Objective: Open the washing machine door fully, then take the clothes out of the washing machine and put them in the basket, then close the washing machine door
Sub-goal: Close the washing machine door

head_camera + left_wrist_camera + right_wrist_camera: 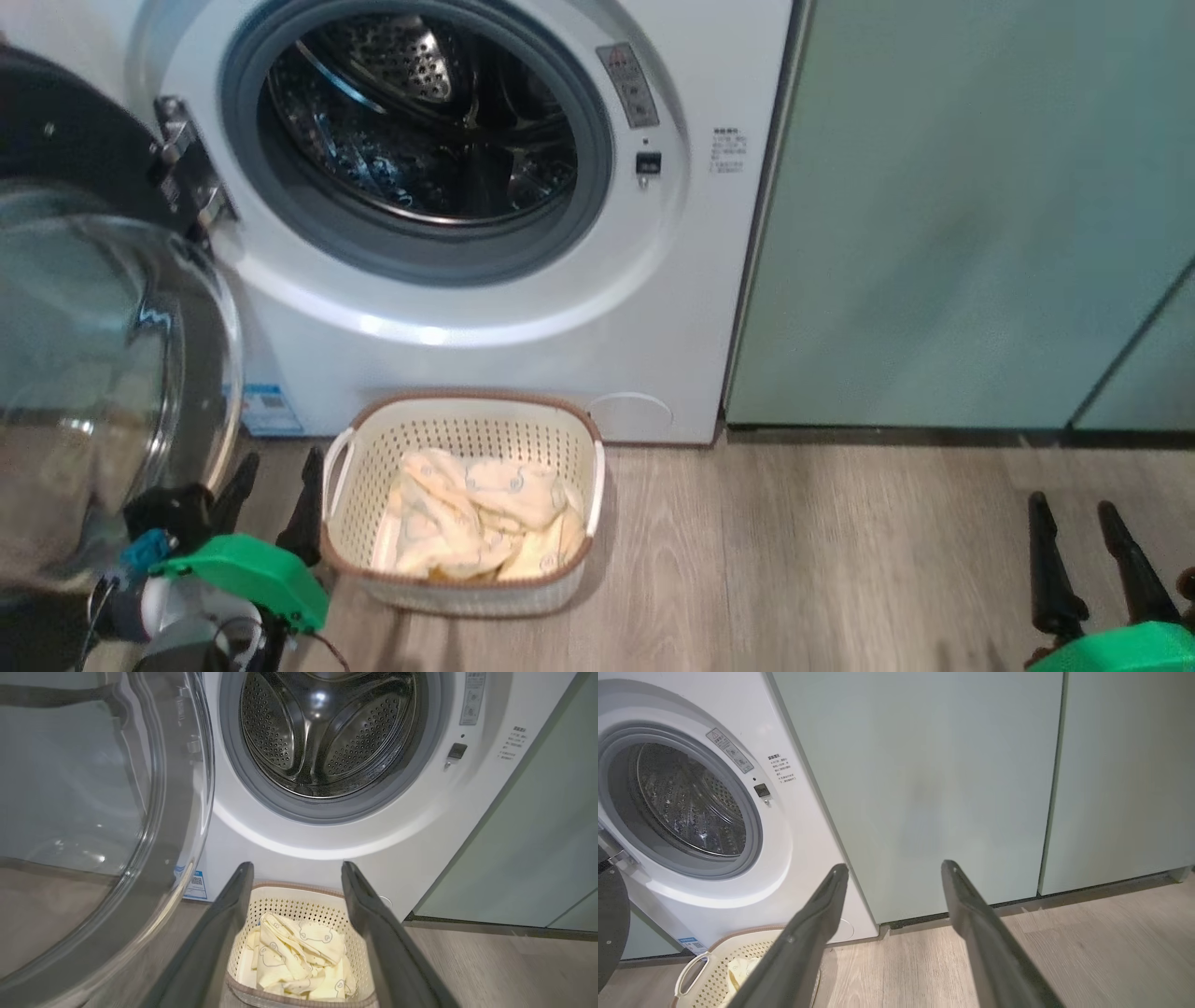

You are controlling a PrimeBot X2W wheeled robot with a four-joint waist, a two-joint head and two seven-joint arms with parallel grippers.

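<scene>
Clothes (476, 523) lie in basket (467, 399) at 6 o'clock; drum (420, 121) looks empty. Door (103, 355) hangs open at 9 o'clock: likely rigid, glossy-slick, best pushed at outer rim. Left gripper (271, 499), right gripper (1088, 560): jaws spread, empty.

In the head view the washing machine door (103, 355) runs off the left edge and covers part of the blue label sticker (273, 411). The small print (726, 149) on the washing machine (523, 364) is unreadable. In the right wrist view one finger of the right gripper (894, 865) hides much of the basket (710, 977), which the bottom edge also cuts.
</scene>
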